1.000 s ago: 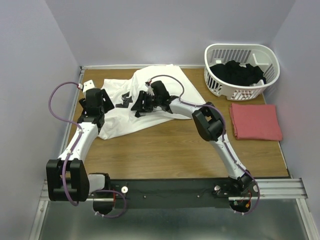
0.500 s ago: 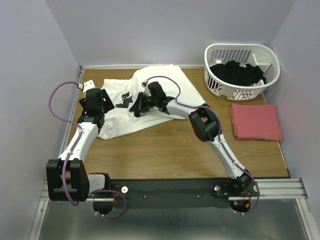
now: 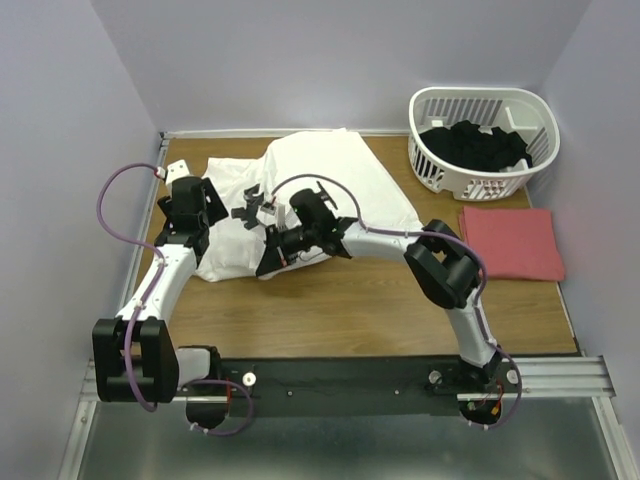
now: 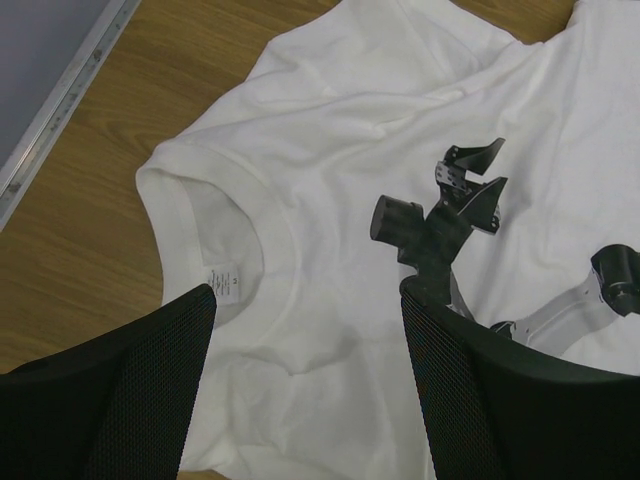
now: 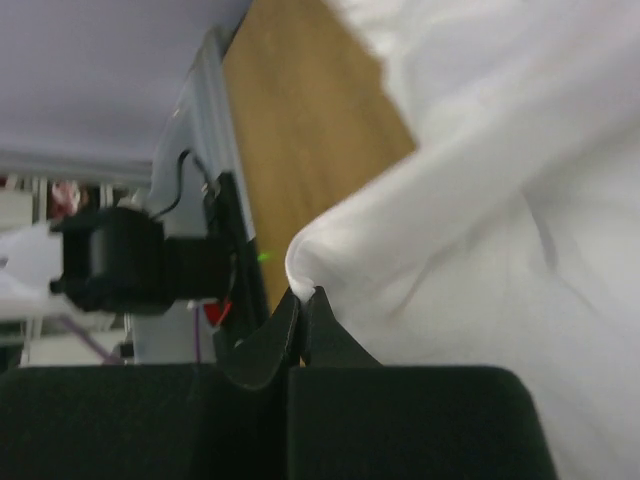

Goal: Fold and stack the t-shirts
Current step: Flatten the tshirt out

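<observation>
At the left, the left gripper [image 4: 307,293] has its jaws spread wide and grips nothing. Its mesh-faced fingers [image 4: 130,400] stand either side of the neck opening of the white t-shirt [image 4: 330,120]. They do not touch the cloth. Toward the middle, the right gripper [image 5: 303,292] has its jaws pressed together on a raised fold at that shirt's near edge, and the cloth peaks right at the tips.

Only the left wrist view gives us the ribbed collar [image 4: 270,215] and the small label [image 4: 226,280] inside it, facing up. Only the right wrist view shows the pinch itself; from above the tips are too small for us to judge. The overhead view alone takes in the right half of the table [image 3: 330,300]. There we see the salmon-red t-shirt [image 3: 510,242] and, just behind it in the far right corner, the white slatted basket [image 3: 440,170] with dark clothing [image 3: 475,145] inside.

The white t-shirt lies unfolded and rumpled across the far left and middle of the table, creased throughout. The salmon-red t-shirt is folded into a flat, neat rectangle at the right edge, well apart from the white one.
</observation>
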Robot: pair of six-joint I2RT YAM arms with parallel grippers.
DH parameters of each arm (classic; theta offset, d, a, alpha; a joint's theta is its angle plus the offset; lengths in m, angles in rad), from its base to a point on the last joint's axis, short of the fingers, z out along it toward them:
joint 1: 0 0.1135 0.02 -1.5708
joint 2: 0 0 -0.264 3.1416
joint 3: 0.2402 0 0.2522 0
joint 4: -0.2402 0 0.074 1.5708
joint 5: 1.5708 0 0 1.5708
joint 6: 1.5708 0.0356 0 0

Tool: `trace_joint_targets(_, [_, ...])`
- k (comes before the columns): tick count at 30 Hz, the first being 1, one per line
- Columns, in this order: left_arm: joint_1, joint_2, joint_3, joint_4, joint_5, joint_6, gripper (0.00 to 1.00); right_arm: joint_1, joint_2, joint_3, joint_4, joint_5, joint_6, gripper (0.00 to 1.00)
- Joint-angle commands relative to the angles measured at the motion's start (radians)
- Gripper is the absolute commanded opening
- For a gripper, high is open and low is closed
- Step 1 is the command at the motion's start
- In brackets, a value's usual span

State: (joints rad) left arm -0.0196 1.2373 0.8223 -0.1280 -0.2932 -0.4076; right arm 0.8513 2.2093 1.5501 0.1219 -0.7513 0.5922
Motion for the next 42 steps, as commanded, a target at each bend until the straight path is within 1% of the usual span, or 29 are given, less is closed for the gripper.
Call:
trace_joint_targets(1, [0.007,-0.018,0.011,0.021,-0.046,0.013,0.83,0.080,-0.112,-0.219,-0.062,-0.126,-0.168,0.01])
trace_joint_targets(3, [0.009,-0.013,0.011,0.019,-0.046,0.013,0.83,0.101,-0.132,-0.268,-0.102,-0.123,-0.213,0.01])
trace_joint_targets(5, [0.009,-0.007,0.009,0.019,-0.040,0.012,0.83,0.136,-0.143,-0.300,-0.220,-0.125,-0.310,0.01])
trace_joint_targets(7, [0.009,0.001,0.008,0.021,-0.032,0.012,0.83,0.153,-0.148,-0.309,-0.344,-0.079,-0.398,0.04])
trace_joint_targets(8, [0.009,0.007,0.008,0.021,-0.029,0.012,0.83,0.160,-0.151,-0.312,-0.376,-0.059,-0.420,0.07])
trace_joint_targets(9, [0.009,0.013,0.008,0.021,-0.026,0.010,0.83,0.166,-0.157,-0.324,-0.424,-0.024,-0.437,0.14])
trace_joint_targets(10, [0.009,0.017,0.008,0.019,-0.024,0.010,0.83,0.167,-0.164,-0.329,-0.424,-0.023,-0.449,0.18])
trace_joint_targets(11, [0.009,0.027,0.006,0.019,-0.017,0.013,0.83,0.167,-0.195,-0.338,-0.456,0.016,-0.469,0.32])
trace_joint_targets(13, [0.009,0.040,0.008,0.019,-0.006,0.015,0.83,0.166,-0.236,-0.341,-0.479,0.070,-0.482,0.44])
trace_joint_targets(14, [0.009,0.054,0.009,0.016,0.008,0.016,0.83,0.166,-0.281,-0.341,-0.496,0.134,-0.492,0.53])
trace_joint_targets(15, [0.009,0.063,0.009,0.013,0.015,0.018,0.83,0.164,-0.307,-0.341,-0.502,0.177,-0.493,0.55])
trace_joint_targets(16, [0.009,0.082,0.011,0.011,0.028,0.021,0.83,0.161,-0.330,-0.341,-0.510,0.276,-0.488,0.58])
trace_joint_targets(17, [0.007,0.093,0.012,0.011,0.038,0.024,0.83,0.143,-0.373,-0.341,-0.513,0.326,-0.485,0.59])
trace_joint_targets(19, [0.007,0.116,0.014,0.008,0.066,0.027,0.83,0.100,-0.407,-0.350,-0.518,0.424,-0.467,0.60])
trace_joint_targets(20, [0.007,0.140,0.017,-0.001,0.074,0.029,0.83,0.069,-0.422,-0.357,-0.516,0.446,-0.459,0.60])
trace_joint_targets(21, [0.006,0.152,0.023,-0.004,0.081,0.029,0.83,-0.010,-0.447,-0.363,-0.516,0.464,-0.448,0.60])
trace_joint_targets(22, [0.004,0.168,0.026,-0.005,0.088,0.029,0.83,-0.053,-0.454,-0.369,-0.513,0.487,-0.436,0.60])
trace_joint_targets(23, [0.004,0.191,0.028,-0.012,0.097,0.029,0.83,-0.096,-0.459,-0.377,-0.513,0.559,-0.404,0.61])
trace_joint_targets(24, [0.004,0.204,0.034,-0.013,0.104,0.027,0.83,-0.166,-0.461,-0.380,-0.513,0.604,-0.393,0.61])
trace_joint_targets(25, [0.003,0.218,0.035,-0.016,0.115,0.029,0.83,-0.199,-0.458,-0.381,-0.512,0.671,-0.385,0.61])
trace_joint_targets(26, [0.003,0.246,0.040,-0.022,0.118,0.029,0.83,-0.230,-0.454,-0.378,-0.510,0.688,-0.367,0.60])
trace_joint_targets(27, [0.001,0.260,0.049,-0.028,0.123,0.030,0.83,-0.289,-0.450,-0.375,-0.507,0.694,-0.359,0.60])
trace_joint_targets(30, [0.001,0.321,0.073,-0.044,0.132,0.035,0.83,-0.380,-0.433,-0.375,-0.458,0.710,-0.322,0.59])
trace_joint_targets(36, [0.001,0.448,0.141,-0.087,0.138,0.039,0.83,-0.446,-0.352,-0.358,-0.446,0.742,-0.298,0.59])
trace_joint_targets(38, [0.001,0.494,0.176,-0.108,0.134,0.044,0.83,-0.462,-0.349,-0.389,-0.444,0.771,-0.287,0.59])
trace_joint_targets(42, [0.001,0.571,0.251,-0.147,0.118,0.049,0.83,-0.500,-0.367,-0.481,-0.444,0.776,-0.244,0.59])
